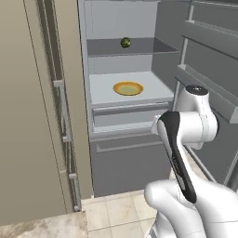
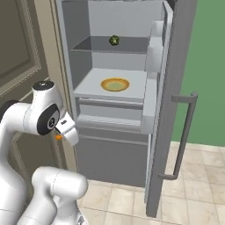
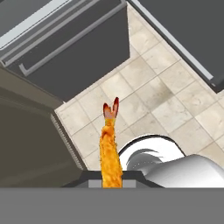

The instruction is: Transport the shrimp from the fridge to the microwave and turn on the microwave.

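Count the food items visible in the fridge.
1: a green broccoli floret on the fridge's upper shelf. The yellow plate below is bare. Closed drawers may hide more.

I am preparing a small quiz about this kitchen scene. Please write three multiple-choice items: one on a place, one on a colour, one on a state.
1. Where does the round yellow-orange plate lie?
A. on the tiled floor
B. on a pale shelf inside the open grey fridge
C. in a door bin

2. What colour is the small round item on the shelf above the plate?
A. red
B. white
C. dark green

3. What is the gripper doing?
A. shut on the curved orange-pink shrimp
B. open, holding nothing
C. shut on the plate

Answers: 1 B, both base views show it there. 2 C, it looks green. 3 A, the hand view shows the shrimp rising between the fingertips.
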Motion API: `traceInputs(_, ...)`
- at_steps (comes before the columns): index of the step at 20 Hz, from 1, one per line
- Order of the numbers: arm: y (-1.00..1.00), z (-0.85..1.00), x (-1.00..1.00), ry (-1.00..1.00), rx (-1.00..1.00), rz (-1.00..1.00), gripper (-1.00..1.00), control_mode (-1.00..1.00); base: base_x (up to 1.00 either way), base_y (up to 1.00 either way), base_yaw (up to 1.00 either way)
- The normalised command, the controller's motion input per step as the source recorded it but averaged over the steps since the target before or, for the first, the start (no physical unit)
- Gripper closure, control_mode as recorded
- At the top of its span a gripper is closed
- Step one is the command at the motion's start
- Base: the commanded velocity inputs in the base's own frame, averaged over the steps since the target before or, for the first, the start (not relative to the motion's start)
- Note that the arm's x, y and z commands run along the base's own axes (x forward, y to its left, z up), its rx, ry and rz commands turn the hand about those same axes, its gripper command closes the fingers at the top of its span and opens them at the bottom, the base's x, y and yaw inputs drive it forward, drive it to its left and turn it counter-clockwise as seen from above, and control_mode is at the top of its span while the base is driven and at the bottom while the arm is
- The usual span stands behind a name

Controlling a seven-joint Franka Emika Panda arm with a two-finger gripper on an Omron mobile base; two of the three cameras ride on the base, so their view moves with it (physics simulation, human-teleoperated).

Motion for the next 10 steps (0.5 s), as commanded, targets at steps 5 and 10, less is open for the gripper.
traceInputs(5, 0.00, 0.00, 0.00, 0.00, 0.00, 0.00, 1.00, 1.00, -0.43, 0.03, -0.06)
traceInputs(10, 0.00, 0.00, 0.00, 0.00, 0.00, 0.00, 1.00, 1.00, -0.47, 0.00, -0.06)
